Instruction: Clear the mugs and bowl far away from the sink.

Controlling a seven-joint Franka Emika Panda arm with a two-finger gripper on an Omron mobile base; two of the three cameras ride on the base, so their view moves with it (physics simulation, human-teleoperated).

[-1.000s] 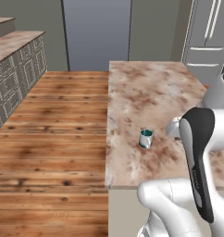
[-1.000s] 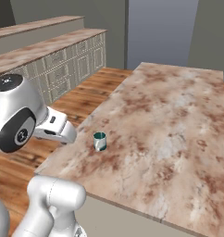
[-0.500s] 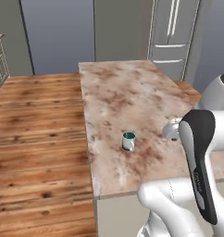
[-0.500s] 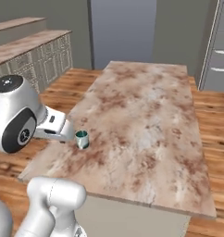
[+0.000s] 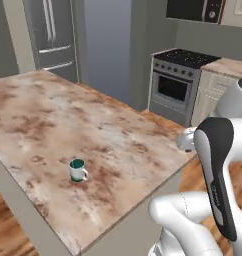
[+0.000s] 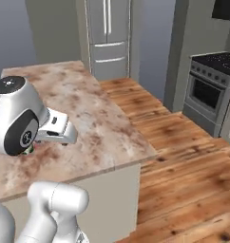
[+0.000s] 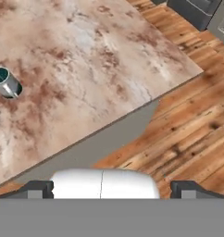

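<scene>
A small teal mug (image 5: 78,170) with a pale rim stands upright on the marbled island counter (image 5: 38,115), near its front edge. In the hand view the same mug (image 7: 5,82) sits at the far left. My gripper (image 7: 112,189) is open and holds nothing, its two dark fingertips (image 7: 40,188) wide apart. It hangs over the counter's corner and the wooden floor, well to the right of the mug. The bowl and the sink are out of view.
A steel stove (image 5: 177,86) stands beyond the island's right side, with a microwave (image 5: 195,9) above it. A steel fridge (image 6: 106,37) stands at the back. Wooden floor (image 6: 183,161) runs between the island and the stove.
The whole picture has swung, so the base has turned and the stove has come into view. The teal mug stays in place on the counter and the gripper stays open.
</scene>
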